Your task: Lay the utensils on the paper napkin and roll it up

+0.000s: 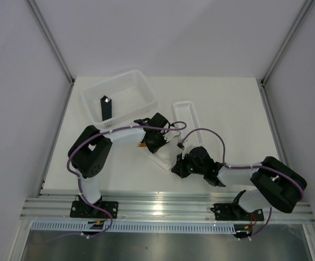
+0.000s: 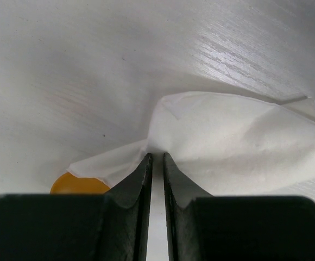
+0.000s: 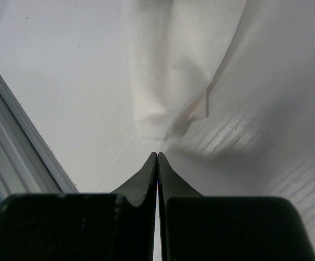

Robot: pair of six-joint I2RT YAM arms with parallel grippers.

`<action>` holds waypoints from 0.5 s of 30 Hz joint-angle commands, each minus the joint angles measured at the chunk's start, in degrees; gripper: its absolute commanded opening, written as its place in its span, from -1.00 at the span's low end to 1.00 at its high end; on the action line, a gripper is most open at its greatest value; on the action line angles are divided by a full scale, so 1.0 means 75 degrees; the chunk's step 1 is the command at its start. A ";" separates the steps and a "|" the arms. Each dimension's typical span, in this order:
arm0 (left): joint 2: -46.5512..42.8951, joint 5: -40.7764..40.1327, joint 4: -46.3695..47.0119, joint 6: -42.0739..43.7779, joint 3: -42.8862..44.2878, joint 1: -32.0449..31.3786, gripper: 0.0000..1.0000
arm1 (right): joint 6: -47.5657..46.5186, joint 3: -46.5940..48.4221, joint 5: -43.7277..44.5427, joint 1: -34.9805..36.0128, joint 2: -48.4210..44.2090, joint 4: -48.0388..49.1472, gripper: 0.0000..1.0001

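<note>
At mid worktop point(image 1: 228, 109), between the arms: napkin point(image 2: 239, 141) half rolled, orange spoon point(image 2: 79, 185) bowl poking from under its edge; left fingers point(image 2: 137, 185) a slit apart at the fold, pinching or not I cannot tell; right fingers point(image 3: 145, 175) clenched, empty, just short of the roll's end. Its long axis runs straight away from them.
</note>
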 commanded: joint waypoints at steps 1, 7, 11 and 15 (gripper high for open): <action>0.0337 -0.0083 -0.0155 0.0039 0.0015 0.0022 -0.68 | -0.0065 -0.0203 0.0508 0.0115 -0.0649 0.0249 -1.00; 0.0349 -0.0094 -0.0190 -0.0008 0.0073 0.0022 -0.68 | -0.0288 -0.0168 0.0849 0.0173 -0.1305 -0.0103 -1.00; 0.0349 -0.0094 -0.0190 -0.0008 0.0062 0.0022 -0.68 | -0.0546 -0.0168 0.0884 0.0314 -0.1693 0.0236 -1.00; 0.0349 -0.0094 -0.0213 -0.0031 0.0062 0.0010 -0.68 | -0.0628 0.0030 0.0626 0.0407 -0.0968 0.0846 -1.00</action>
